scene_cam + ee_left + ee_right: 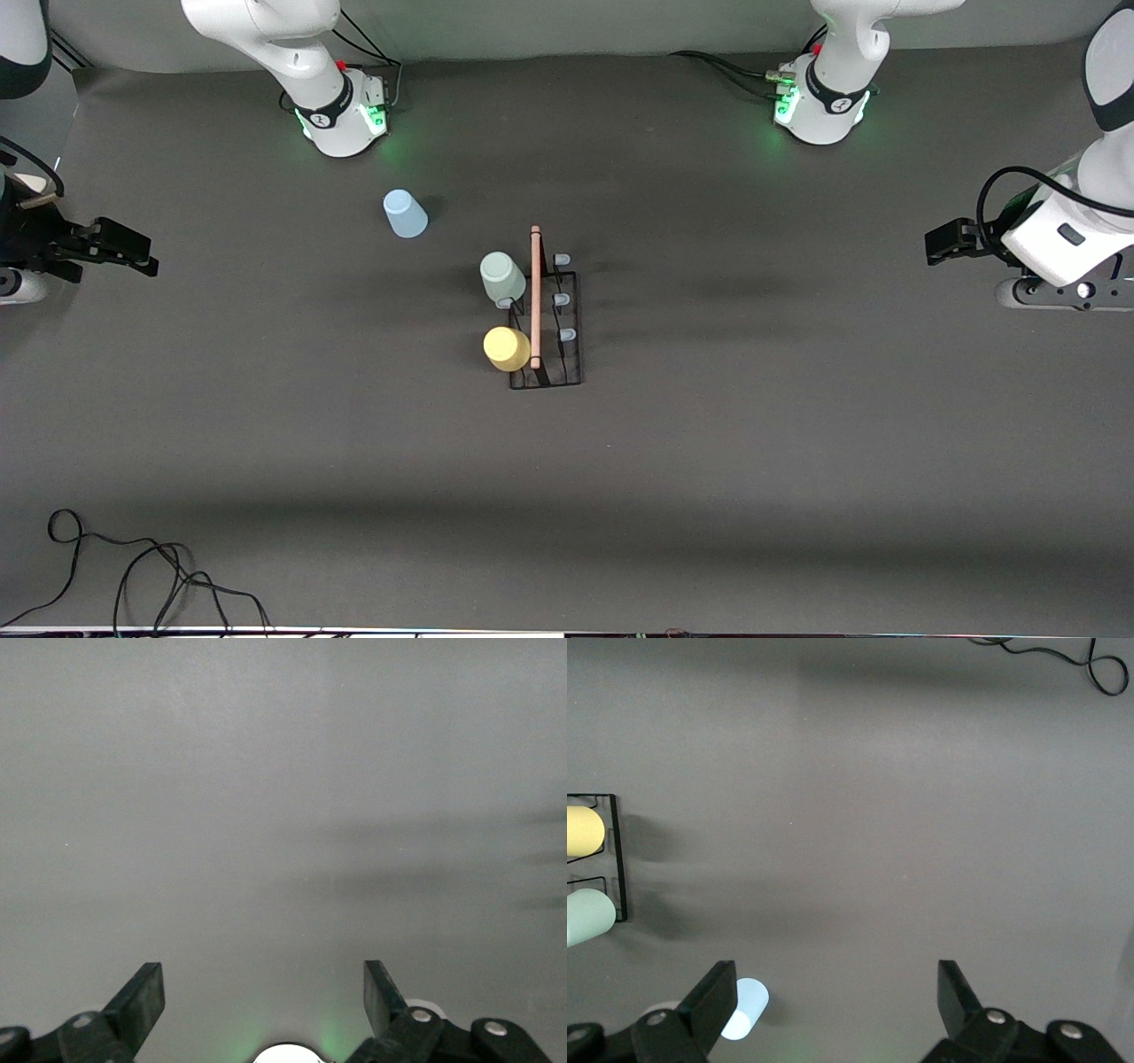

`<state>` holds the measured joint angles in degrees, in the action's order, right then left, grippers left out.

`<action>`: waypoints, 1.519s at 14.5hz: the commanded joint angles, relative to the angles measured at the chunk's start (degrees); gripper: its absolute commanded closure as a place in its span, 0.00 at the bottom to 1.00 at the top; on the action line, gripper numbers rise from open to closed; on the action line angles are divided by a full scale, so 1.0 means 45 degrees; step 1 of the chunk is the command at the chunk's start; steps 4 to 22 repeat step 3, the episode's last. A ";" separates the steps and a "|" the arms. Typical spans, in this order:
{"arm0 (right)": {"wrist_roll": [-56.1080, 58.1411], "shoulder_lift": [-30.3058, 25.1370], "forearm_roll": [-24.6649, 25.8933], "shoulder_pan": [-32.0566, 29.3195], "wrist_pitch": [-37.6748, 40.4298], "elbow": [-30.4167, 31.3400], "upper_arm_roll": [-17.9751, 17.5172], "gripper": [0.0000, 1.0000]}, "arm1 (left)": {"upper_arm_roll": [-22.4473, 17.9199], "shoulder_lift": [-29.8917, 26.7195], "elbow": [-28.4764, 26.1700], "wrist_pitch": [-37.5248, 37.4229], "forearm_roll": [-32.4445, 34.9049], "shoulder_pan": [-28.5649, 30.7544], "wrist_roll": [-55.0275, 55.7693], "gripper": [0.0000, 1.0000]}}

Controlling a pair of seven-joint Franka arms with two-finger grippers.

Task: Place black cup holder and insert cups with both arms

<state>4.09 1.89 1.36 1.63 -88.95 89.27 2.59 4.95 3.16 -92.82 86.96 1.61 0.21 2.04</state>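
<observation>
- the black cup holder (556, 330) stands on the dark grey table (797, 443) near its middle, its long side running toward and away from the front camera.
- a light wooden rod handle (535, 297) runs along the top of the holder.
- on the side of the holder toward the right arm's end, the pale green cup (502, 277) sits upside down over a peg, and the yellow cup (507, 348) sits the same way over the peg nearest to the front camera.
- on the side toward the left arm's end, three pale-tipped pegs (562, 299) stand bare in a row.
- the light blue cup (405, 213) stands upside down on the table by itself, apart from the holder, farther from the front camera and toward the right arm's end.
- in the right wrist view the yellow cup (583, 831) and the pale green cup (588, 916) show at the frame's edge on the holder's wire (618, 859), with the light blue cup (744, 1007) close to one finger.
- the right gripper (133, 252) waits at the right arm's end of the table, jaws spread wide, with nothing between them (833, 1001).
- the left gripper (939, 244) waits at the left arm's end, jaws also wide apart and holding nothing; its wrist view (264, 997) shows only bare table.
- a black cable (133, 567) lies looped on the table at the corner nearest the front camera, toward the right arm's end.
</observation>
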 commanded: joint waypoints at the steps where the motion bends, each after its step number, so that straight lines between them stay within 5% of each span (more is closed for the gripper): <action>1: -0.0068 0.0010 0.0304 0.0107 -0.0115 -0.0052 -0.0049 0.00 | -0.0027 -0.0253 -0.0136 -0.0164 0.0071 0.0030 -0.0180 0.00; 22: -0.0068 0.0029 0.0226 0.0088 -0.0096 -0.0052 -0.0049 0.00 | -0.0027 -0.0253 -0.0136 -0.0164 0.0071 0.0030 -0.0180 0.00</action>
